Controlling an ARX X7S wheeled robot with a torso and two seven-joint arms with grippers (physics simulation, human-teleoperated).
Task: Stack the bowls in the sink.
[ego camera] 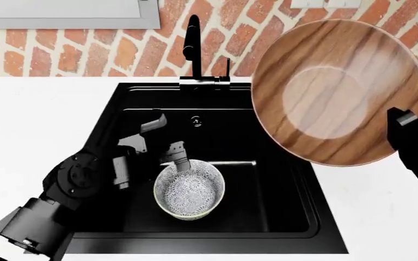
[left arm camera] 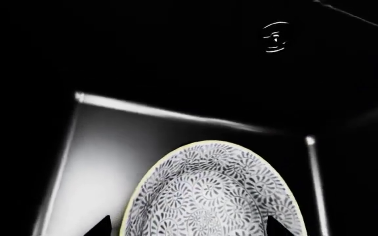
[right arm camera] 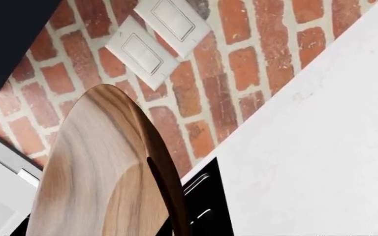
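Note:
The white bowl with grey floral pattern point(ego camera: 189, 191) sits upright on the floor of the black sink point(ego camera: 282, 179). My left gripper point(ego camera: 167, 140) is open, down in the basin at the bowl's far rim, with one finger point(ego camera: 178, 157) over the rim. In the left wrist view the bowl point(left arm camera: 212, 196) lies between the spread fingertips point(left arm camera: 102, 227). My right gripper point(ego camera: 406, 126) is shut on the brown wood-grain bowl point(ego camera: 339, 89) and holds it tilted, high above the sink's right side. The right wrist view shows that bowl point(right arm camera: 97, 177) edge-on.
A tall black faucet point(ego camera: 192, 41) stands behind the basin, and an overflow hole point(ego camera: 196, 120) is in the back wall. White countertop point(ego camera: 35, 119) flanks the sink. A brick wall point(right arm camera: 241, 64) with white switch plates point(right arm camera: 156, 34) rises behind.

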